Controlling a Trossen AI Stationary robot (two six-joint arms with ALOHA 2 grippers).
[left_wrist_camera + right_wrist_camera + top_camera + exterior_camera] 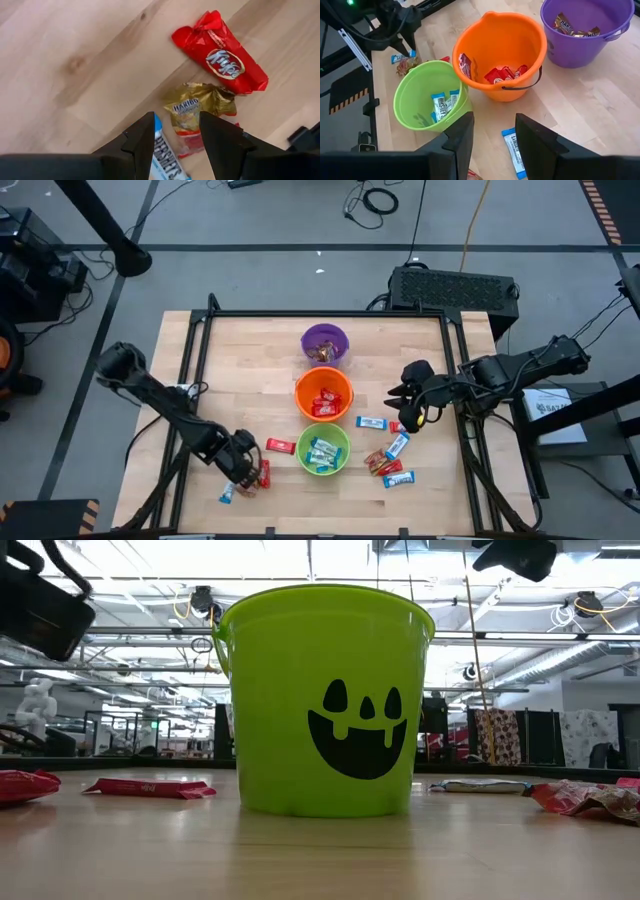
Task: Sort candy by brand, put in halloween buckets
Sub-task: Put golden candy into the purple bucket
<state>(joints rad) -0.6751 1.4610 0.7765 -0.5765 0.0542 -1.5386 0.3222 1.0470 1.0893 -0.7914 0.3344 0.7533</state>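
Candy is seen scattered on a wooden table (250,370), with three buckets lined up down the middle. At the left, the left gripper (243,465) is held low over a small cluster of sweets near the table's front edge; its fingers (142,140) are spread apart, nothing is pinched between them, and a gold Haribo bag (197,107) lies on the wood in the gap. A blue-and-white Hershey's bar (165,157) is seen just beside one finger, and a red KitKat (222,57) lies just beyond the gold bag. Another red bar (281,445) rests flat between this cluster and the green bucket (322,449).

In the centre, the green bucket is found nearest the front, with blue-and-white bars inside; its face bears a black jack-o'-lantern grin in the low view. Behind it the orange bucket (324,395) is filled with red bars, and the purple bucket (325,343), farthest back, holds brown-wrapped pieces.

At the right, the right gripper (409,408) is raised above the table beside the orange bucket, its fingers (460,137) parted and empty. A blue-and-white bar (371,422) lies below it, and further mixed bars (392,462) are scattered to the right of the green bucket.
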